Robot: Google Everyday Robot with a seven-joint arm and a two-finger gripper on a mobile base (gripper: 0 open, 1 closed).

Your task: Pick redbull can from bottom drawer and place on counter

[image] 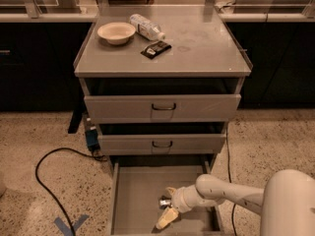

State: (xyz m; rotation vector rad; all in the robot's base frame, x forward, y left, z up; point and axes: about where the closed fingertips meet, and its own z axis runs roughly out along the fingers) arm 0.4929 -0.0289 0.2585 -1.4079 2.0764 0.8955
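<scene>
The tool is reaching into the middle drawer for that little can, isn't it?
Not quite: the camera view shows the tool in the bottom drawer, not the middle one, right by the can.
</scene>
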